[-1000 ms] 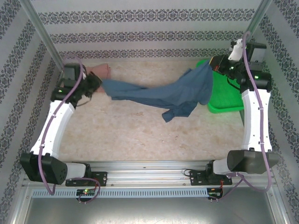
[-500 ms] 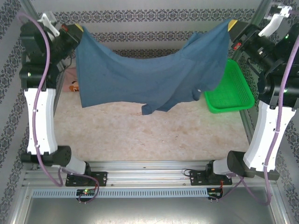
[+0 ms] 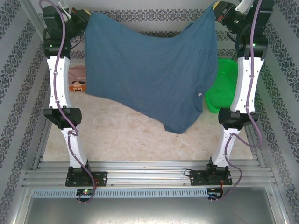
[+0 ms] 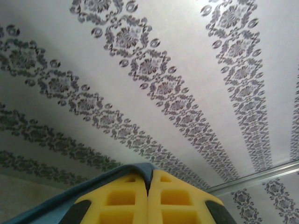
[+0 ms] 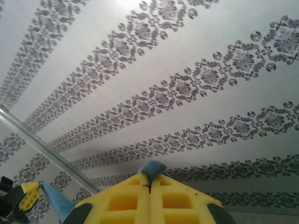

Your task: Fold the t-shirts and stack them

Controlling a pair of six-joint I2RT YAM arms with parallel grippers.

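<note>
Clenched with left pincer (image 3: 83,17) and right pincer (image 3: 220,10) on upper corners of plain slate-blue cloth t-shirt (image 3: 149,74), hung spread between and below both; risk of thin edge pinch slipping during lowering, collapsing one side into a crumple.

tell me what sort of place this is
Probably a robot test cell, not a home: wallpapered panels box in a pale table, the left arm and right arm are bolted to aluminium rails at its near edge, holding a blue t-shirt up between them.
</note>
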